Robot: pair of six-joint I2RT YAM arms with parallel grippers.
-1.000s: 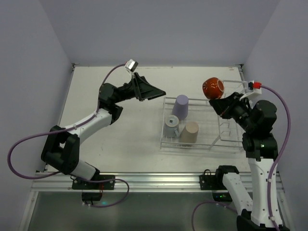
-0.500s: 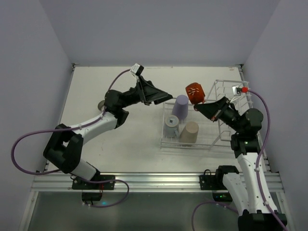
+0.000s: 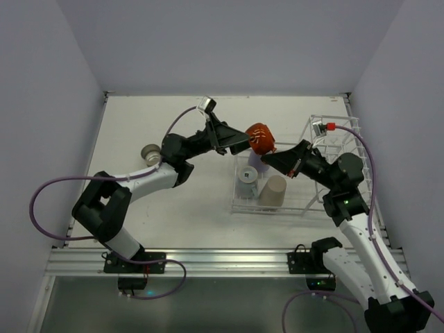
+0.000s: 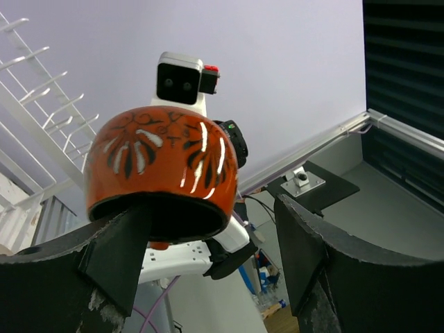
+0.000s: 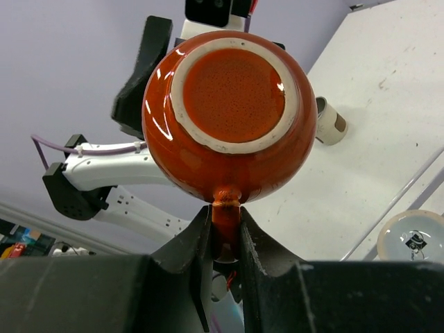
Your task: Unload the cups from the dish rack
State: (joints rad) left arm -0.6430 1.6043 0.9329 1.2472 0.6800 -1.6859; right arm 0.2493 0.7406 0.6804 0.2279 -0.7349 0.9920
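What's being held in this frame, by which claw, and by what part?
The right claw pinches the orange-red mug by its handle; the left claw is open, holding nothing.

You have the mug [image 3: 260, 138] between left gripper [image 3: 238, 143] and right gripper [image 3: 268, 158], above the dish rack's [image 3: 305, 210] far left corner, three cups [image 3: 274, 192] in its tray below, its basket [image 3: 340, 139] to their right.

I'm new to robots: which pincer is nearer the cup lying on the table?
Left. The open left pincer flanks the orange mug; the right pincer, gripping its handle, lies farther from the cup.
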